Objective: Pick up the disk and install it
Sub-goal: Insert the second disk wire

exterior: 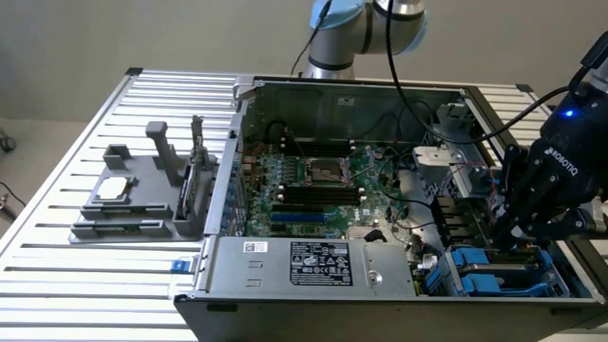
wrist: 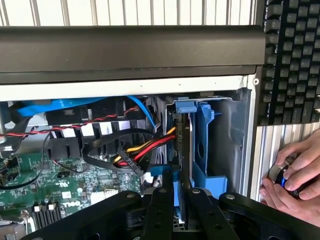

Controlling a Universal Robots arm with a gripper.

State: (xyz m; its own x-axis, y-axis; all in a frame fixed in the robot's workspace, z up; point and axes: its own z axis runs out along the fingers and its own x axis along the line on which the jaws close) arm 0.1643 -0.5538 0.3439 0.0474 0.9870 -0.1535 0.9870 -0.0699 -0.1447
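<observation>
1. At the exterior view's left a grey tray [exterior: 142, 203] sits on the slatted table [exterior: 57, 278], its small silver chip [exterior: 112, 188] well apart from my work; the upright slots look like holders that keep parts within reach.
2. In the middle lies the open case [exterior: 380, 306], motherboard [exterior: 314, 192] bared, the power supply [exterior: 318, 263] along the near edge.
3. At the exterior view's right my gripper [exterior: 517, 231] reaches into the drive bay. My fingers [wrist: 159, 210] stand narrow, pinched on the disk [wrist: 181, 150] by its thin edge, so it hangs upright to go between the blue carrier [wrist: 206, 145] walls.
4. Red and yellow cables [wrist: 147, 150] lie just beside the disk; whether they touch it I cannot tell.
5. A hand [wrist: 295, 175] holds a knob at the case's outer side, beside a keyboard [wrist: 292, 60].
6. The disk's label, its far end and its seating are hidden.
</observation>
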